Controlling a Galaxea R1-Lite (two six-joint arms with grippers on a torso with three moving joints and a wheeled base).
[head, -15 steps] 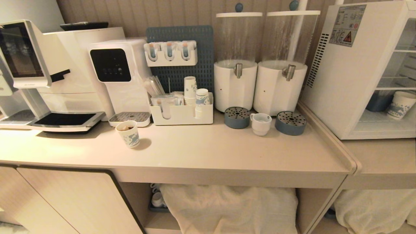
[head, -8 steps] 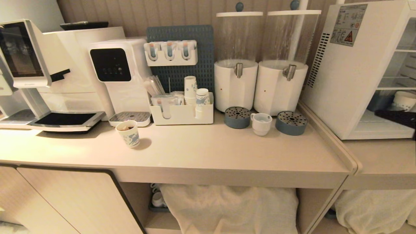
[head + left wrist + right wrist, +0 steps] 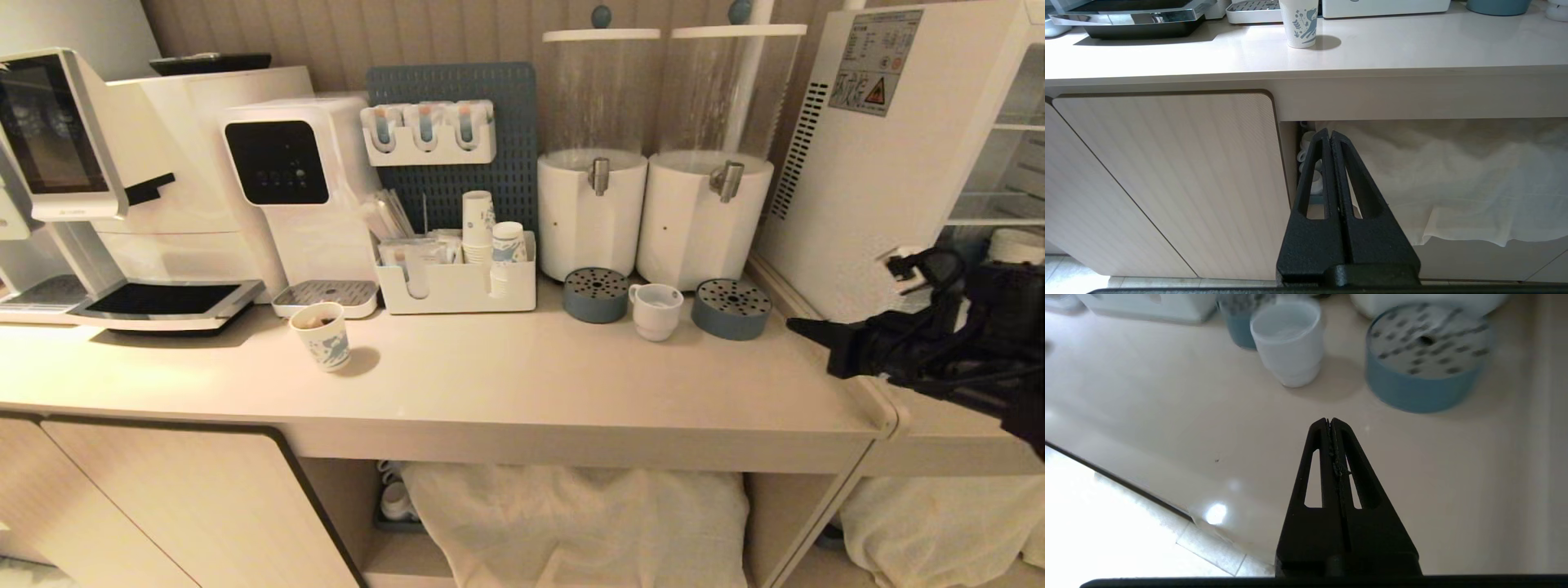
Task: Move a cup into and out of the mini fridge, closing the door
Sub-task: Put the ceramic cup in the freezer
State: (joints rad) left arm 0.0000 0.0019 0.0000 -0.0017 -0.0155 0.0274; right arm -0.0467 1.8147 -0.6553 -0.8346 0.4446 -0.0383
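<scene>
Change since a second ago: the right arm has come into the head view from the right side and now reaches out over the right end of the counter (image 3: 506, 384); the cup and everything else on the counter lie as they did.
Right gripper (image 3: 796, 327): fingers pressed together, holding nothing, pointing toward the cup from the fridge side and well short of it; its tip hangs above bare counter.
Left gripper (image 3: 1330, 134): clenched on nothing, parked low in front of the cabinet door (image 3: 1167, 179) and the white cloth (image 3: 1453, 179) under the counter.
Cup (image 3: 655, 309): upright on the counter, handle turned to the left, between the two blue perforated drip trays (image 3: 731, 308) below the white drink dispensers (image 3: 702, 216).
Mini fridge (image 3: 882, 188): stands at the right on its own lower surface, interior and wire shelves open to view; the door itself is not in sight.
Paper cup (image 3: 322, 336): patterned, alone near the counter's front, in front of the water dispenser (image 3: 298, 188).
</scene>
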